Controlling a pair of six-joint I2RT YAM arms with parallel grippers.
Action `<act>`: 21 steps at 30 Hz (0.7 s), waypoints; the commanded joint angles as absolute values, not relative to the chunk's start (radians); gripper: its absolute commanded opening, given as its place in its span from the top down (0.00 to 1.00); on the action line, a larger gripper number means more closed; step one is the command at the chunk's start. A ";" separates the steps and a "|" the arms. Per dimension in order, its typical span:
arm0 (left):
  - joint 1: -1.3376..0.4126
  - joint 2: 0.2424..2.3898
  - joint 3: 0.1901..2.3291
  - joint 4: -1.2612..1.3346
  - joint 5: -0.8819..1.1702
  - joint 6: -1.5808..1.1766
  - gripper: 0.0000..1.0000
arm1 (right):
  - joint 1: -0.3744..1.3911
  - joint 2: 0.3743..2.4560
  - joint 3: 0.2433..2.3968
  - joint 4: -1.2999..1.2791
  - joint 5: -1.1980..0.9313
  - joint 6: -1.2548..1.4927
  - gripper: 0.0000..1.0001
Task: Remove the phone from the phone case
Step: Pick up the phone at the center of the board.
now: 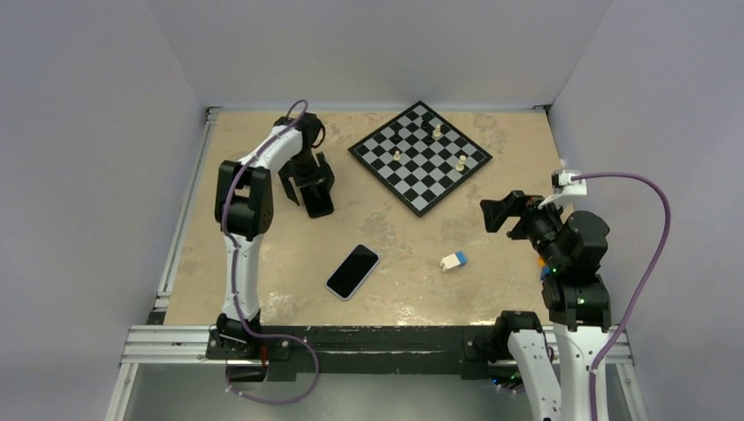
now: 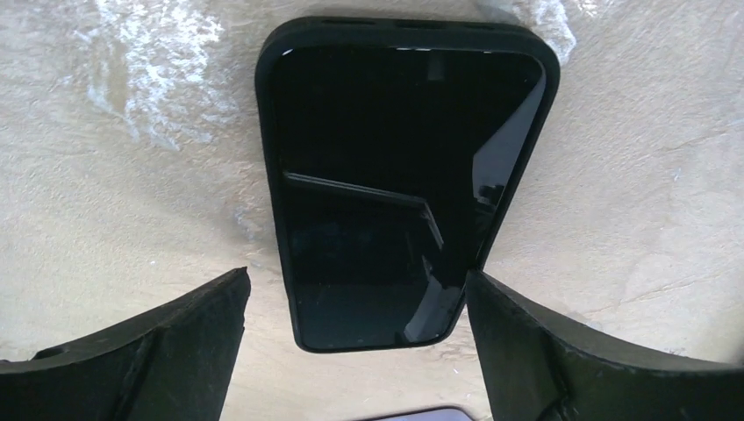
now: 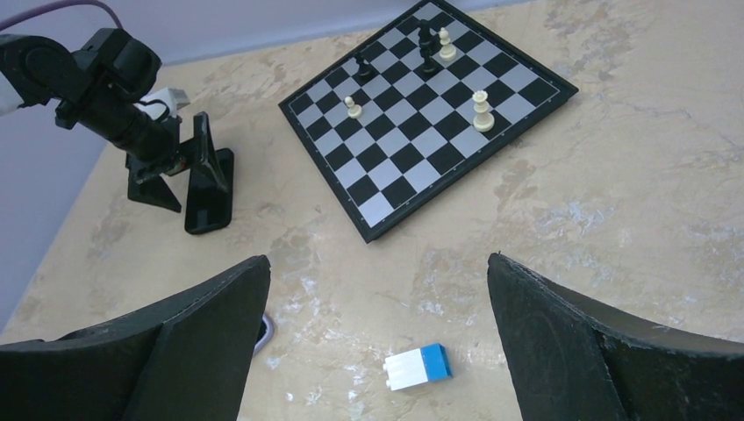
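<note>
**Phone in its case on the table, empty-handed grippers both spread wide**

One phone (image 1: 353,271) lies flat, screen up, on the beige marbled table (image 1: 263,263). It is nearer the arm bases than the chessboard (image 1: 419,156), off that board's near corner and to its left, and well apart from the case. A pale rim runs round its dark screen. In the left wrist view only a pale sliver of it shows at the bottom edge.

One blue-and-white block (image 3: 418,367) sits on the table, nearer than the chessboard's near corner and slightly to its right.

The right gripper (image 3: 377,281) hangs above the table, nearer than the chessboard and to its right. Its jaws are spread wide and hold nothing.

Another phone, in a black case (image 2: 408,175), lies flat to the left of the chessboard, its screen up. Its screen is dark and glossy and shows reflections, so little detail can be made out. The left gripper (image 1: 307,189) is directly over the case with its jaws wide, one finger on each side of the case's near end. Whether a finger touches the rim cannot be told.

The single chessboard is farthest, turned corner-on. It carries three white pieces (image 3: 481,110). There are also a few dark pieces (image 3: 425,39), hard to count against the dark squares.
</note>
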State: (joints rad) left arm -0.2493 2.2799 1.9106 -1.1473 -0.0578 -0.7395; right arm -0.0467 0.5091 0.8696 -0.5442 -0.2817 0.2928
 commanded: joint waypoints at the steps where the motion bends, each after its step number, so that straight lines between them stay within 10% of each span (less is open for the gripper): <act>1: -0.261 2.254 1.852 -1.058 -0.005 -0.707 0.04 | -0.049 0.508 0.858 -0.502 -0.304 0.301 0.01; 21: -0.301 2.285 1.838 -1.052 -0.010 -0.765 0.06 | -0.049 0.515 0.841 -0.482 -0.305 0.316 0.01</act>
